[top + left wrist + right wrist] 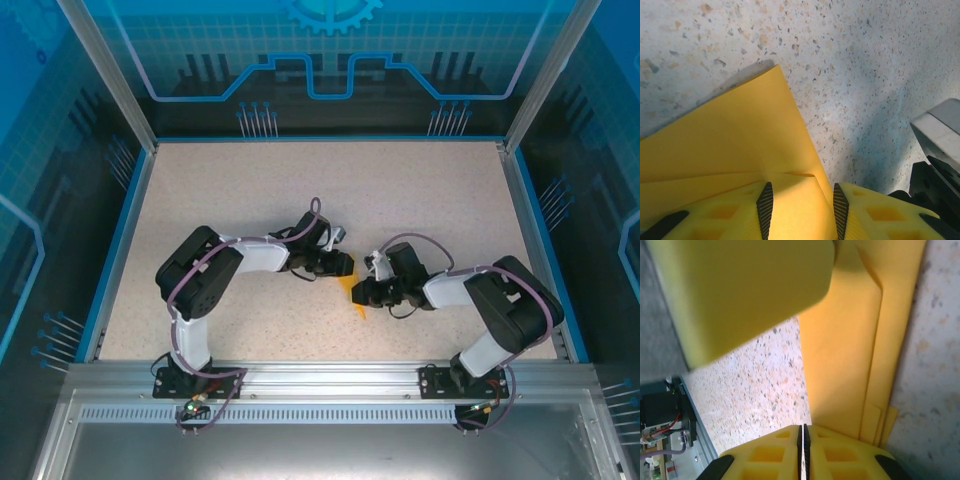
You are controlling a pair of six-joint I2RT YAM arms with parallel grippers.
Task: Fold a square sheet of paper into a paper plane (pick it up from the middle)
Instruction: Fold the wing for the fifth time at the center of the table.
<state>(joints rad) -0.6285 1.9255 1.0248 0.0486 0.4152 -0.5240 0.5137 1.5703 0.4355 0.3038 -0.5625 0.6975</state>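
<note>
**Paper caught between two meeting grippers**

We see the paper (357,306) on the table (250,190), midway between its left and right edges and closer to the near edge than the far one, directly between the two grippers. The left gripper (802,200) comes at it from the left-edge side, jaws partly apart and straddling a raised fold; we judge that it pinches nothing. The right gripper (803,432) has its jaws closed to a hairline, with the tips at the paper's edge. Whether a layer is caught in them we cannot tell.

From the right wrist, the layered folds run lengthwise straight away from those tips, but the long axis runs across that arm's reach. Both arms are about equally near the paper and close to each other.

The speckled surface looks flat and smooth, so we expect the paper to slide if pushed. Room is open toward the far edge but tight between the grippers.
</note>
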